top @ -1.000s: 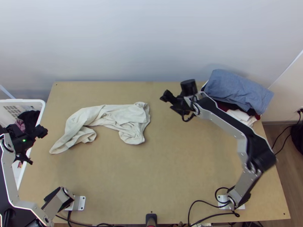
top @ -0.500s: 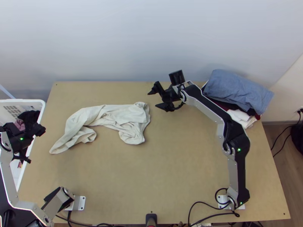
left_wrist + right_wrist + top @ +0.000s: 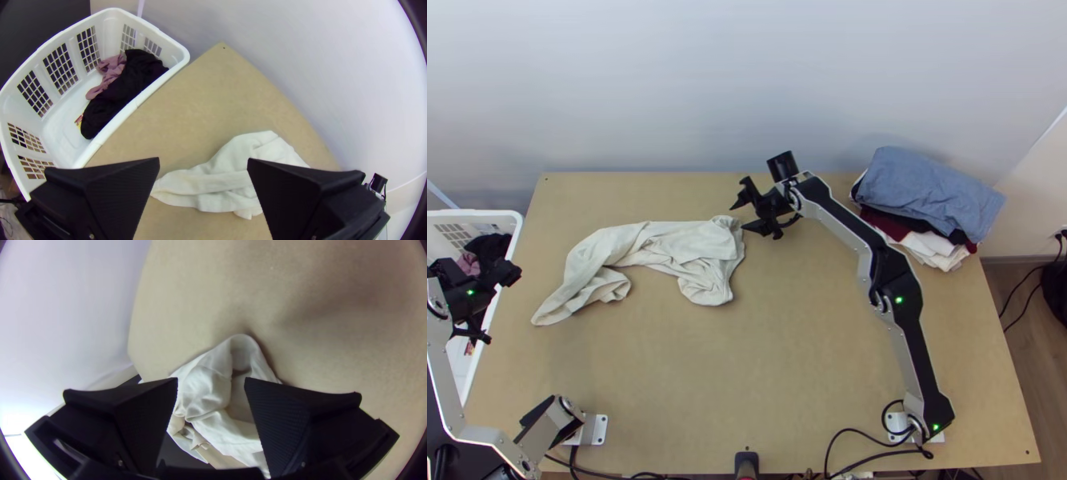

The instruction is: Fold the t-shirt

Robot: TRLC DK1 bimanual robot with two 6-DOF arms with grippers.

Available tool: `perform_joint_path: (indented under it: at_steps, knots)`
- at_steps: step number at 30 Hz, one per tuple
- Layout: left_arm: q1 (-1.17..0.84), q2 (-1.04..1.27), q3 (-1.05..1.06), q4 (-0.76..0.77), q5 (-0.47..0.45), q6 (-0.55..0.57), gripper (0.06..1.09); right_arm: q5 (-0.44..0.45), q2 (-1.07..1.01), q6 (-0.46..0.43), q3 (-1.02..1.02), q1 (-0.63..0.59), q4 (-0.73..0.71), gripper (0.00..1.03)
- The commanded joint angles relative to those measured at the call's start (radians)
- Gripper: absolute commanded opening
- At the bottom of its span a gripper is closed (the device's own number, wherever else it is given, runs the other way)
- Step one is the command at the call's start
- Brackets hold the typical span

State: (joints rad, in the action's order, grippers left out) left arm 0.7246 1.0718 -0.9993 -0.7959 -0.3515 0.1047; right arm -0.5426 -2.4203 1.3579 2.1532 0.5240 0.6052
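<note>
finding: you appear to be at the first grasp, before flattening.
your crumpled cream cloth t-shirt (image 3: 695, 247) lies bunched on the light wooden table (image 3: 787, 360); right end effector (image 3: 739, 217) near it, left end effector (image 3: 203, 160) apart, both wide open, empty. next, pinch an edge.

Cream tee (image 3: 699, 248) is all bunched up towards the surface's (image 3: 747, 376) far left, right tool (image 3: 737, 218) gaping by its right end, clothes pile (image 3: 923, 188) at the far right corner.
</note>
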Motion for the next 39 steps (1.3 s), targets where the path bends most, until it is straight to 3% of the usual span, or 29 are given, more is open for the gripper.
perform_joint_path:
  at_steps: [1, 9, 20, 23, 27, 36, 39]
  knots:
    - [0.001, -0.023, -0.033, -0.014, 0.0, 0.013, 1.02, -0.008, -0.049, 0.029, 0.071, 0.022, 0.022, 0.66]
    - [-0.001, -0.019, -0.045, -0.017, 0.0, 0.013, 1.02, 0.047, -0.071, 0.03, 0.099, 0.034, 0.022, 0.24]
    - [-0.007, -0.003, -0.07, -0.026, -0.001, 0.015, 1.02, 0.073, -0.086, -0.025, 0.1, 0.041, 0.034, 0.23]
    - [-0.016, -0.003, -0.076, -0.031, -0.001, 0.02, 1.02, 0.121, -0.086, -0.04, 0.1, 0.041, 0.041, 0.04]
    - [-0.042, -0.003, -0.094, -0.055, -0.001, 0.027, 1.02, 0.136, -0.082, -0.066, 0.102, 0.047, 0.062, 0.03]
    - [-0.364, -0.015, -0.19, -0.16, 0.003, 0.036, 0.99, 0.155, -0.014, -0.163, 0.079, 0.053, 0.093, 0.03]
    - [-0.476, -0.007, -0.167, -0.115, 0.097, 0.027, 0.99, 0.159, 0.023, -0.187, 0.069, 0.053, 0.093, 0.03]
